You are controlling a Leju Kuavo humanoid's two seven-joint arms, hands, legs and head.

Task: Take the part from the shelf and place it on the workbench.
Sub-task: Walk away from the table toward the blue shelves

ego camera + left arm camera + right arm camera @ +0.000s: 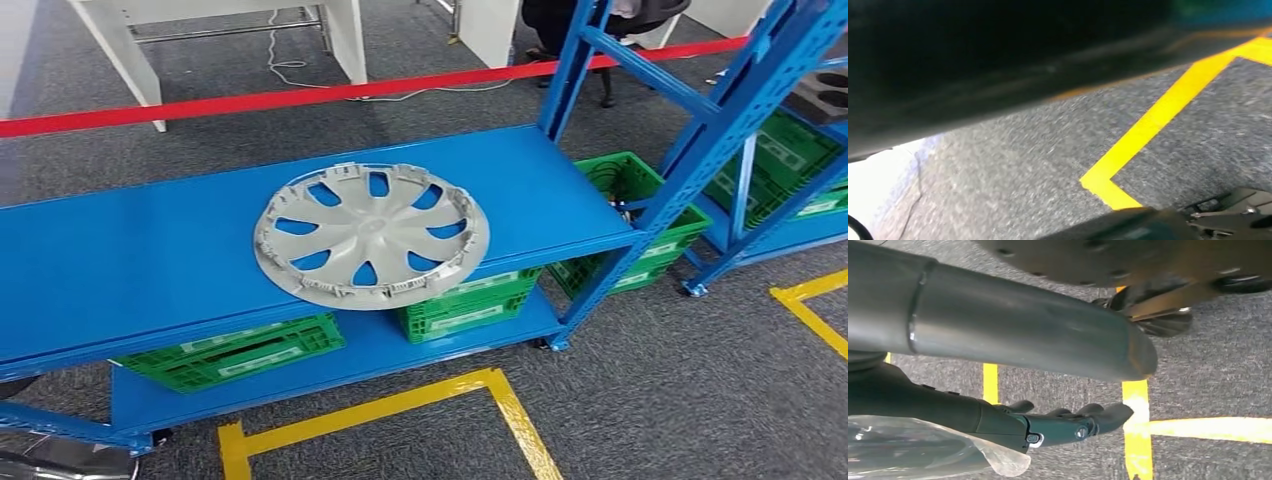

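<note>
The part is a round silver-grey wheel cover with several spoke openings. It lies flat on the upper blue shelf board, and its near rim juts slightly over the front edge. Neither hand is near it in the head view. My right hand hangs over the grey carpet, its thick grey thumb and straight dark fingers apart, with nothing between them. A dark blurred shape crosses the left wrist view above the carpet. How the left hand's fingers lie cannot be made out.
Green crates sit on the lower shelf, another behind the blue upright. A second blue rack stands on the right. Red barrier tape runs behind. Yellow floor tape marks the carpet in front.
</note>
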